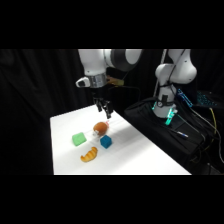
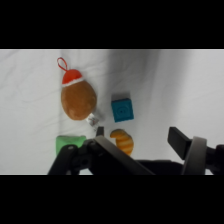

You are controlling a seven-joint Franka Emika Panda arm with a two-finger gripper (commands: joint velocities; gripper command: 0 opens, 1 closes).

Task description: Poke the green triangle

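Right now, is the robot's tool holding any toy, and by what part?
No. The tool holds nothing; it hangs above the table. The green triangle, blue cube and brown toy all lie on the table.

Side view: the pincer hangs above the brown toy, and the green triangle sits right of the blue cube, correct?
Not quite. In the side view the green triangle sits left of the blue cube, not right of it. The rest holds: the pincer hangs above the brown toy.
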